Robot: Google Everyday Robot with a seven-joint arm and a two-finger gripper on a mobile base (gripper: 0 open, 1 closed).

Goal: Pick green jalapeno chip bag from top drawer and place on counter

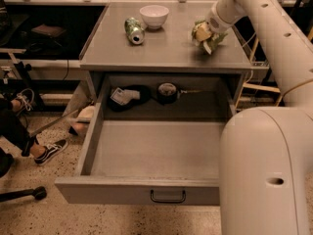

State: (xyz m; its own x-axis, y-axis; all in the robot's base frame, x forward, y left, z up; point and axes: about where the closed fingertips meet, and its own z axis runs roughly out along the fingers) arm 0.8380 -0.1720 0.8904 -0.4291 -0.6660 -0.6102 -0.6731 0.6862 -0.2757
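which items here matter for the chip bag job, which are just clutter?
Job: green jalapeno chip bag being released by the gripper onto the counter, right side; top drawer, open.
Lying about: green can and white bowl on the counter; dark pouch and round object at the drawer's back.

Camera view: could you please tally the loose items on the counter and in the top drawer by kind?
1 green can
1 white bowl
1 green jalapeno chip bag, being released by the claw onto the counter, right side
1 dark pouch with white label, back of the top drawer
1 round dark object beside it
Total: 5
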